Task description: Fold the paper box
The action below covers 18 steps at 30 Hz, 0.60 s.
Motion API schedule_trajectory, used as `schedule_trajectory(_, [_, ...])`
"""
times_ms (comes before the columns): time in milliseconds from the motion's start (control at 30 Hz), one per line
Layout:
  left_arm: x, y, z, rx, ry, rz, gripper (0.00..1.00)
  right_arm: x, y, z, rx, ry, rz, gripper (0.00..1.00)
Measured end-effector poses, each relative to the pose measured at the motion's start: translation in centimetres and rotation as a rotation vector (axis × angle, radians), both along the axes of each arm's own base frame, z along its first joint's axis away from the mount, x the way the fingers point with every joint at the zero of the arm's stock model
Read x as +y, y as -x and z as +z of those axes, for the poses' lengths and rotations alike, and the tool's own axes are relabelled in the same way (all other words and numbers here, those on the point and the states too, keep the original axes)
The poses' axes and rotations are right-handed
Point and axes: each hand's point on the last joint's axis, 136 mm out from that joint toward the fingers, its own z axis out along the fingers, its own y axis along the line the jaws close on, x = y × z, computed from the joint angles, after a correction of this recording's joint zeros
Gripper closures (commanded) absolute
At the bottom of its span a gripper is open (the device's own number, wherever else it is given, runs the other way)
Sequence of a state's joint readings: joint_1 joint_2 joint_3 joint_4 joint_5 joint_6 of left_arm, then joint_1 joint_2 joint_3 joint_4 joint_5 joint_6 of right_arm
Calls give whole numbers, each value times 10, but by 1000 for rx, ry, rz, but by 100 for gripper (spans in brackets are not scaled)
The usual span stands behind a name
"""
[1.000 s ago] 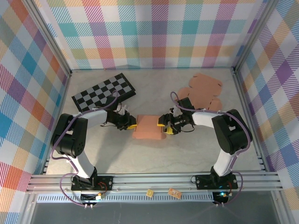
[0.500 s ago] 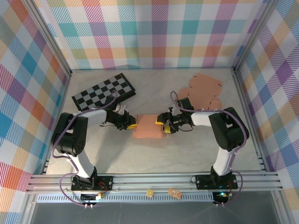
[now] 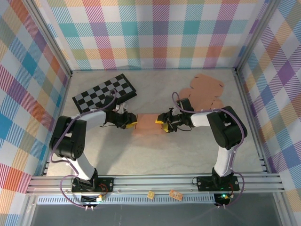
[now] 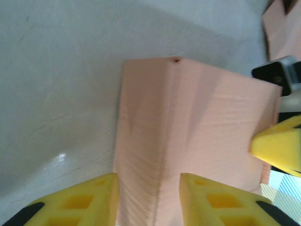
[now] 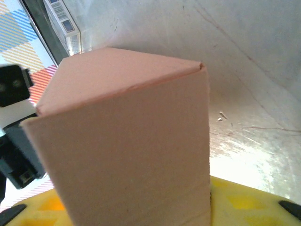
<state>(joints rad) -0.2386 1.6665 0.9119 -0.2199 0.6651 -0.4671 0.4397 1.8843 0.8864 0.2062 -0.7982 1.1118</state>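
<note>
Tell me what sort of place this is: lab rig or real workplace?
Probably a lab robot test cell: plaid-printed walls enclose the table, an aluminium frame rail runs along the front, and a checkerboard lies at back left.

Paper box: pinkish-tan cardboard, folded into a closed block (far as I see).
Place: middle of the overhead frame.
</note>
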Motion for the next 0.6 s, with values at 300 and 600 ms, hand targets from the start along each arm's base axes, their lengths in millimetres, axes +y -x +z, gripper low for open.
schedule_trajectory(300, [-5, -13, 106, -488, -2, -106, 52, 1, -3, 12, 201, 33, -52, 53])
schedule_trajectory(600, [-65, 55, 119, -799, -132, -712, 45, -21, 5, 10, 495, 83, -53, 53])
